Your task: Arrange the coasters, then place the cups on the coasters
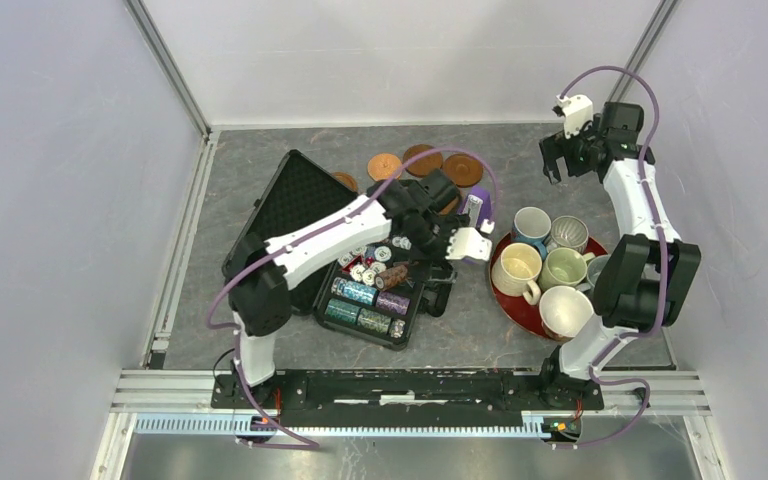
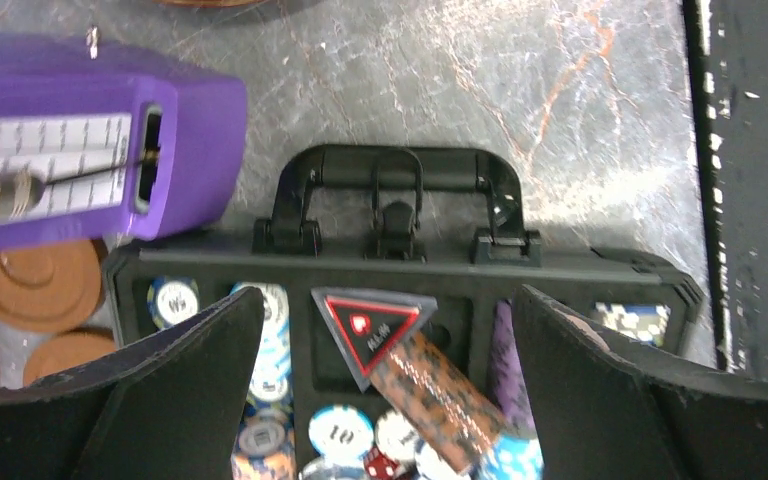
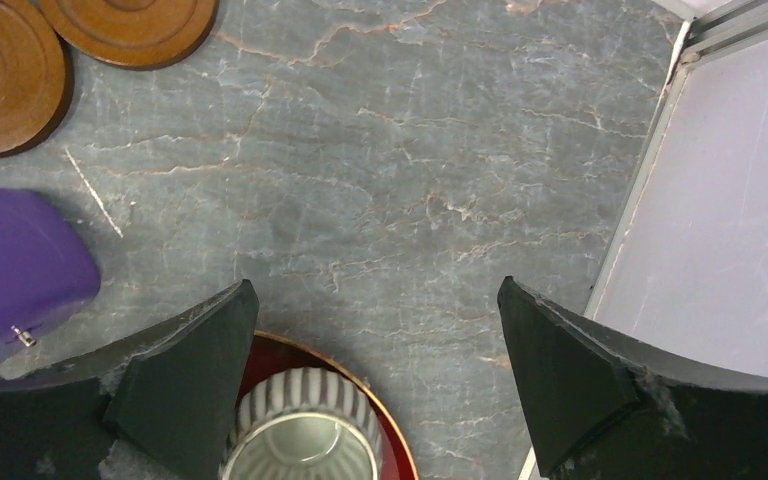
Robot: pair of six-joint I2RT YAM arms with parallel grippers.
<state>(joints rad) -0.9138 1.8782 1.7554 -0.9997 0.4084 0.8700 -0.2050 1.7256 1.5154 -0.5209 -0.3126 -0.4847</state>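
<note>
coasters [image 1: 422,160]: round ringed wood | cups [image 1: 518,270]: glossy ceramic | left tool [image 2: 385,300], right tool [image 3: 375,288]: spread

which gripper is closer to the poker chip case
Left. The left gripper hovers over the open poker chip case; the right gripper is away at the red tray's far edge.

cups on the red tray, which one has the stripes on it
The grey cup at the far side of the red tray, just right of the blue cup. Its outside has vertical stripes, while the other cups look plain.
</note>
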